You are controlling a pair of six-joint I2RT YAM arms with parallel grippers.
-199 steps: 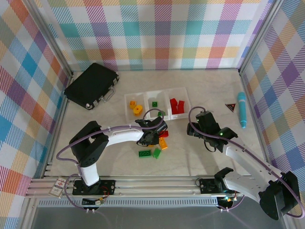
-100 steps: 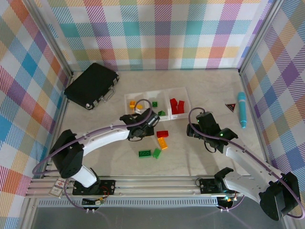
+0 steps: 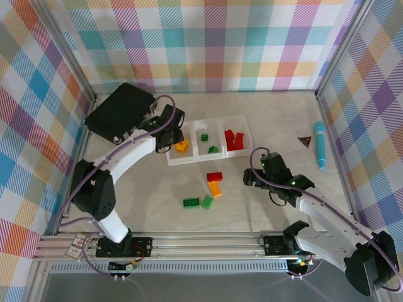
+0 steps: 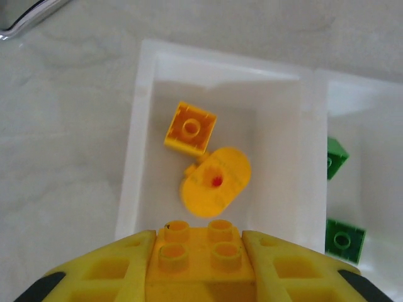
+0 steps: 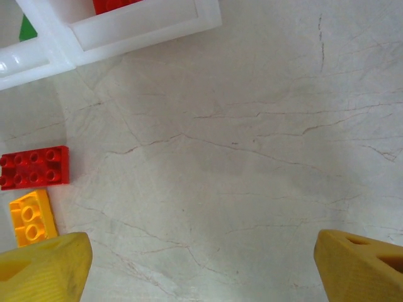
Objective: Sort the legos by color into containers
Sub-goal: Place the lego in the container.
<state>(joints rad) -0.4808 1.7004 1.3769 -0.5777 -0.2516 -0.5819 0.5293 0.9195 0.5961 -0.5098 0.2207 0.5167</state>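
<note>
Your left gripper (image 4: 199, 264) — clamped on a yellow brick (image 4: 200, 242), 9 o'clock side of the leftmost bin (image 4: 134, 157). Your right gripper (image 5: 201, 264) — fingers (image 5: 44, 267) spread; red brick (image 5: 34, 167) at 9 o'clock.

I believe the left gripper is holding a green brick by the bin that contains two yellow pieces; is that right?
Not quite: the brick clamped in the left gripper is yellow, not green, as the left wrist view shows. The rest stands: it is held by the bin that contains two yellow pieces.

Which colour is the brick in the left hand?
Yellow; the brick shows best in left wrist view.
</note>
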